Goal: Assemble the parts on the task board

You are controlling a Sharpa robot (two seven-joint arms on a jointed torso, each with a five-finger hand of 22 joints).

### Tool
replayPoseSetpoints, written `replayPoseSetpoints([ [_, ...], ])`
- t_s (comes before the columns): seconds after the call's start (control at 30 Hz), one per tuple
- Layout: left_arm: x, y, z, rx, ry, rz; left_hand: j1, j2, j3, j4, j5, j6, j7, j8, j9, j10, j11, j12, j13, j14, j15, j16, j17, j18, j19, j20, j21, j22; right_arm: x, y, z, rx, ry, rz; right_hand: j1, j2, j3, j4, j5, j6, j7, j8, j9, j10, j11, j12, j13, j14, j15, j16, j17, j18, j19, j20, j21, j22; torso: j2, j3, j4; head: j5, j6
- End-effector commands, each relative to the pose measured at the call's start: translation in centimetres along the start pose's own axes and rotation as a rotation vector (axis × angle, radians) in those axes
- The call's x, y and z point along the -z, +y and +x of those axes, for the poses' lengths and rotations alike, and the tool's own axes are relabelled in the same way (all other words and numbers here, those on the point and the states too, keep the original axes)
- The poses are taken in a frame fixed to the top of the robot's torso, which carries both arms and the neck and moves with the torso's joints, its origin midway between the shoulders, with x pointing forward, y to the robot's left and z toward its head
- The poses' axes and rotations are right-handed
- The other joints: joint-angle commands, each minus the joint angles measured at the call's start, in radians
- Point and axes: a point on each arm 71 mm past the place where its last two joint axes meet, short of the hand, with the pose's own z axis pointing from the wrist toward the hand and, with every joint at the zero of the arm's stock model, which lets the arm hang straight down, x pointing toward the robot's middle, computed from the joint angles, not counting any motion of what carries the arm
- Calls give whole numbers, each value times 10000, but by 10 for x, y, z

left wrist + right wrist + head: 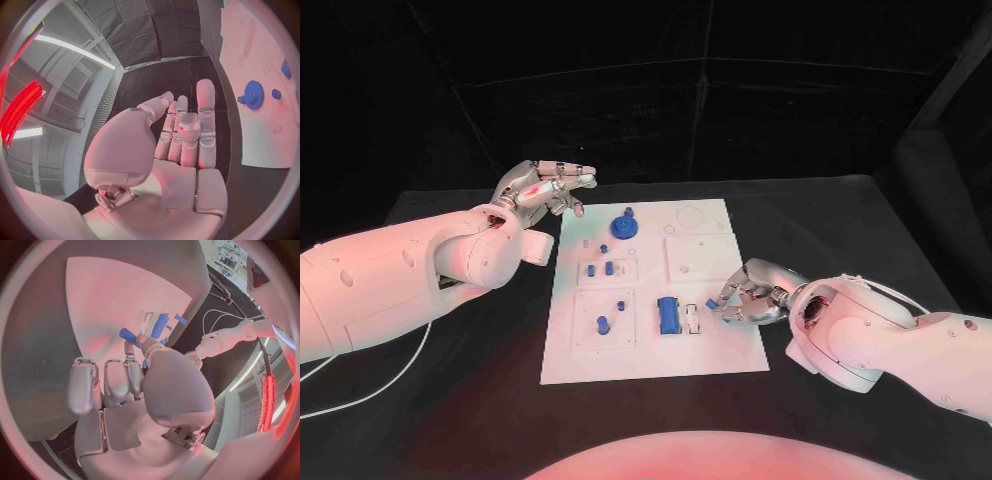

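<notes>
The white task board (718,355) lies in the middle of the black table. On it sit a round blue part (626,227), several small blue parts (600,268) and a long blue part (669,315). My right hand (750,295) is low over the board's right edge and pinches a small blue part (711,303) between thumb and a finger, just right of the long part. The right wrist view shows this pinched part (128,335) at the fingertips, with the long blue part (159,325) beyond. My left hand (545,187) hovers off the board's far left corner, one finger bent in and the others about straight, holding nothing.
In the left wrist view the round blue part (252,94) and a small blue part (275,93) lie on the board beyond the left hand (184,135). A white cable (387,375) runs over the table at the near left.
</notes>
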Motion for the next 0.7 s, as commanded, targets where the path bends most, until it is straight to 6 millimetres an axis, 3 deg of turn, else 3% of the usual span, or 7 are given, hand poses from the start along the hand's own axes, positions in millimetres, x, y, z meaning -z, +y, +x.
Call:
replayPoseSetpoints([
  [0.03,0,-1,2,65,142,39,5,126,-55,11,-31,-52,-5,49,-8,-75,5,69,11,-57,-5,-18,-11,67,-29,-13,-22,-11,-3,3,6,-597,662,31,-381,-151,1,115,412,239,-102,52,991,37,51,44,20,217,-6,80,31,-141,31,-46,54,43,-3,-8,1,1,-26],
  [0.13,0,-1,2,69,150,42,5,126,-55,11,-31,-52,-5,49,-8,-75,5,69,11,-57,-5,-18,-11,67,-29,-13,-22,-11,-5,6,10,-494,1024,55,-603,-211,-46,200,554,305,-116,77,1038,60,43,65,47,218,-11,87,45,-144,39,-51,66,66,-1,-16,3,-4,-24],
  [0.33,0,-1,2,73,162,44,5,126,-55,11,-31,-52,-5,49,-8,-75,5,69,11,-57,-5,-18,-11,67,-29,-13,-22,-11,-9,9,15,-418,1291,122,-910,-241,-153,305,1043,456,-184,146,1149,116,-10,118,112,222,-53,107,79,-157,69,-84,109,148,-5,6,-10,51,-39],
  [0.7,0,-1,3,80,178,36,5,126,-55,11,-31,-52,-5,49,-8,-75,5,69,11,-57,-5,-18,-11,67,-29,-13,-22,-11,-17,13,16,-429,941,242,-1051,-269,-248,358,1141,506,-203,173,1200,103,-27,51,58,223,-68,111,87,-159,74,-101,115,160,5,7,-6,73,-79],
])
